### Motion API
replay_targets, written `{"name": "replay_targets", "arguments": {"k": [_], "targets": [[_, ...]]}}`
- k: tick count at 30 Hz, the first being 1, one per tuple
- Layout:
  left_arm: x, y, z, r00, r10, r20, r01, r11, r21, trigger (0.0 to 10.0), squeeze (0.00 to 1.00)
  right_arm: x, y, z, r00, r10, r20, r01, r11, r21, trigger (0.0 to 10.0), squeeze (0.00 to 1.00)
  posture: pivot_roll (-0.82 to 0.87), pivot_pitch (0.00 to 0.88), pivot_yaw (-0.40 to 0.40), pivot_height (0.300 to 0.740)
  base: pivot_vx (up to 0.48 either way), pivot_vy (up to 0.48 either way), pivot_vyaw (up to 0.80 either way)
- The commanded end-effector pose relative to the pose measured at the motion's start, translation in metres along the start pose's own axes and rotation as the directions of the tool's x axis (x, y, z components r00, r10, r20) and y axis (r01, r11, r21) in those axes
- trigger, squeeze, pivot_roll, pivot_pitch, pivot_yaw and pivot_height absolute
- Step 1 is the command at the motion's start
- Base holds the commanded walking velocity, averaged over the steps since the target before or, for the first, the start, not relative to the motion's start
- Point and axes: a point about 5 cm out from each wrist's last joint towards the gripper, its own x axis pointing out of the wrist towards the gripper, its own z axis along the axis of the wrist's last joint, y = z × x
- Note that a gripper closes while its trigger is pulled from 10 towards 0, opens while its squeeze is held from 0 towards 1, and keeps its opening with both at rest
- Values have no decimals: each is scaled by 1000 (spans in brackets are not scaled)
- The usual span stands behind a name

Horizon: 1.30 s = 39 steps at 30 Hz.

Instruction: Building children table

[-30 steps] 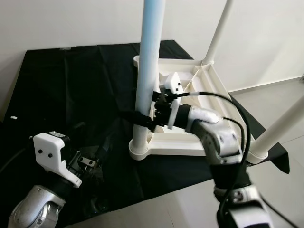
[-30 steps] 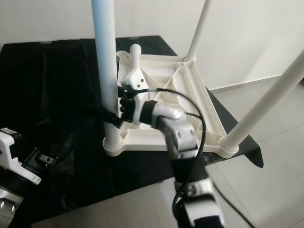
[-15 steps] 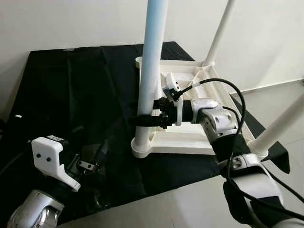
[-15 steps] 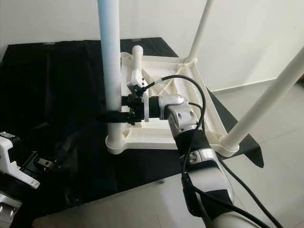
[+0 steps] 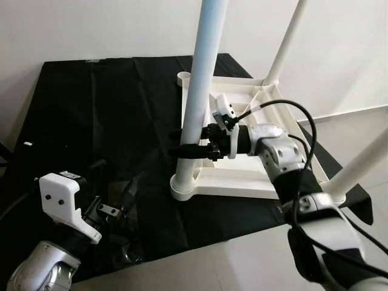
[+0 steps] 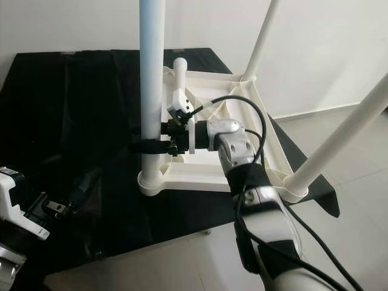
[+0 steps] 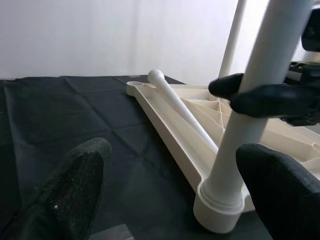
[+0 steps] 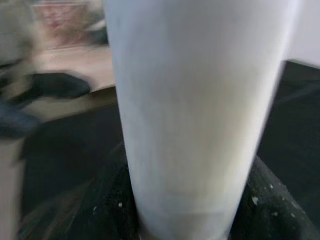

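White upturned table (image 5: pixel 242 176) with upright legs, right gripper (image 5: pixel 189 143) clamped around nearest leg (image 5: pixel 200 91); left gripper (image 7: pixel 175 195) spread open.

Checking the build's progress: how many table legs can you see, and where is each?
4: three upright in corner sockets, near-left leg in the right gripper, far-right leg, near-right leg; loose leg on the tabletop.

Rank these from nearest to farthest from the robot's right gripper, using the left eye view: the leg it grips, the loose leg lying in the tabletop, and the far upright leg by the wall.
1. Gripped leg, between the right gripper fingers.
2. Loose leg, lying just behind.
3. Far upright leg, at the back corner.
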Motion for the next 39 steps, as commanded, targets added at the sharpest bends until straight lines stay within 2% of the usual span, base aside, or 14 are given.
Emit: {"name": "replay_targets", "arguments": {"k": [1,2,3,4,5,6,7,8,11,18,19,24,38,39], "targets": [[-1,0,1,1000,-6,-6,6,1000,-3,10000,0,-9,-7,1,989,-144,-11,144,990,-7,0,0,-66,118,-95,740,0,0,0],[-1,0,1,1000,-6,-6,6,1000,-3,10000,0,-9,-7,1,989,-144,-11,144,990,-7,0,0,-66,118,-95,740,0,0,0],[-1,1,1,1000,-6,-7,6,1000,-1,10000,0,-9,0,-11,901,-432,-27,431,902,-36,0,0,-71,119,-87,740,0,0,0],[0,3,0,1000,-6,-8,6,1000,2,10000,0,-13,25,-29,826,-560,-63,558,829,-43,0,0,-77,126,-73,740,0,0,0],[0,3,0,1000,-6,-8,6,1000,2,10000,0,-13,25,-29,826,-560,-63,558,829,-43,0,0,-77,126,-73,740,0,0,0],[1,4,0,1000,-7,-8,7,1000,3,10000,0,-19,44,-37,759,-645,-83,644,764,-45,0,0,-77,126,-73,740,0,0,0],[1,4,0,1000,-7,-8,7,1000,3,10000,0,-19,44,-37,759,-645,-83,644,764,-45,0,0,-77,126,-73,740,0,0,0],[2,5,-1,1000,-12,-11,12,1000,3,10000,0,-20,55,-40,748,-658,-87,658,752,-31,0,0,-88,108,-58,740,0,0,0],[4,5,-2,1000,-21,-12,21,1000,-3,10000,0,-12,51,-37,762,-642,-79,643,765,-15,0,0,-75,99,-75,740,0,0,0],[3,6,-2,1000,-2,-4,2,1000,0,10000,0,0,62,-34,773,-627,-94,632,774,33,0,0,-77,99,-75,740,0,0,0],[4,6,-2,1000,-3,-3,3,1000,-1,10000,0,1,66,-31,771,-631,-84,636,770,48,10000,1000,-81,99,-74,740,0,0,0],[4,6,-2,1000,-6,-4,6,1000,-2,10000,0,1,67,-24,777,-627,-45,629,776,47,10000,1000,-84,101,-73,740,0,0,0],[0,10,-4,999,35,-6,-35,999,-6,10000,0,-36,78,-38,733,-680,2,679,731,-74,10000,1000,-108,99,-66,740,0,0,0],[0,12,-4,999,41,-6,-41,999,-4,10000,0,-39,79,-45,719,-694,-33,690,719,-89,10000,0,-107,95,-72,740,0,0,0]]}}
